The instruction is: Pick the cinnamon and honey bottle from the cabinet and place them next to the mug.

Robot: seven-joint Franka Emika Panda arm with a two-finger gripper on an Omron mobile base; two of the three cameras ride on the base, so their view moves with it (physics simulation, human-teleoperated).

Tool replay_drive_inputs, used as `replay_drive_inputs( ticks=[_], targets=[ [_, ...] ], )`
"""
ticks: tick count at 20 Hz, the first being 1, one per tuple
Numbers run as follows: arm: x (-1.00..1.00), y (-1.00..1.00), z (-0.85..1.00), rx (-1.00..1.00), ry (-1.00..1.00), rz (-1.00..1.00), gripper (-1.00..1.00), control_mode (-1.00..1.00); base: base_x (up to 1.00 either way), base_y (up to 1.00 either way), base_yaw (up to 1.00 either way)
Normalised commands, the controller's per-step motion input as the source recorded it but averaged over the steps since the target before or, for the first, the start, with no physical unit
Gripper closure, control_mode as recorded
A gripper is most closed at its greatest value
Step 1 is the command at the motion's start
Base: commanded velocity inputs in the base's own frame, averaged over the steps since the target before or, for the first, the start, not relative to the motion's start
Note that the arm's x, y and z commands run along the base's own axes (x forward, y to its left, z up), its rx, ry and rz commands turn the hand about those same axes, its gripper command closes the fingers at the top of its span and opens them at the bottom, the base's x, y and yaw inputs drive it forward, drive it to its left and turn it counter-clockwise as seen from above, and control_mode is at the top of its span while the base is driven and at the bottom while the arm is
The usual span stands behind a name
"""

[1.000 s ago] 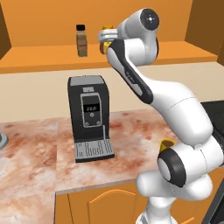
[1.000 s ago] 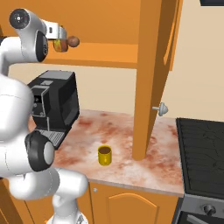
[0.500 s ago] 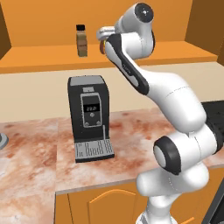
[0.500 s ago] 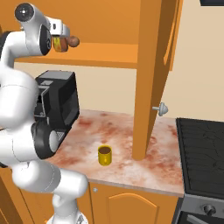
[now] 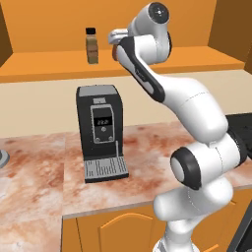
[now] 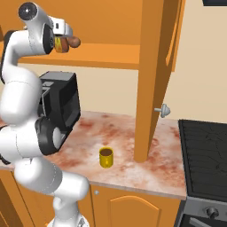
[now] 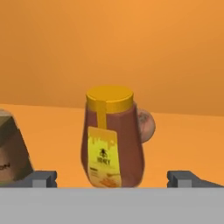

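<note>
The honey bottle, amber with an orange cap and a yellow label, stands upright on the cabinet shelf, centred in the hand view. My gripper is open, one fingertip on each side of the bottle and clear of it. From the right base view the hand hangs at the shelf over the honey bottle. The cinnamon, a slim black-capped jar, stands to the left of the hand on the cabinet. The yellow mug sits on the counter below.
A round brown ball lies just behind the honey bottle. A black coffee machine stands on the counter under the shelf. An open cabinet door with a knob hangs right of the mug. A stove is at the far right.
The arm has stretched up and further in toward the shelf, carrying the hand a little closer to the honey bottle. The jaws have stayed wide.
</note>
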Motion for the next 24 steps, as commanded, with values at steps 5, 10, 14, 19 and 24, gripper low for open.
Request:
replay_drive_inputs(
  ticks=[5,10,14,19,24],
  targets=[
    [0.18,0.01,-0.01,0.00,0.00,0.00,-1.00,-1.00,0.00,0.00,0.00],
    [0.13,0.05,-0.07,0.00,0.00,0.00,-1.00,-1.00,0.00,0.00,0.00],
    [0.02,0.11,-0.01,0.00,0.00,0.00,-1.00,-1.00,0.00,0.00,0.00],
    [0.03,0.06,0.00,0.00,0.00,0.00,-1.00,-1.00,0.00,0.00,0.00],
    [0.11,0.01,-0.02,0.00,0.00,0.00,-1.00,-1.00,0.00,0.00,0.00]
  ],
)
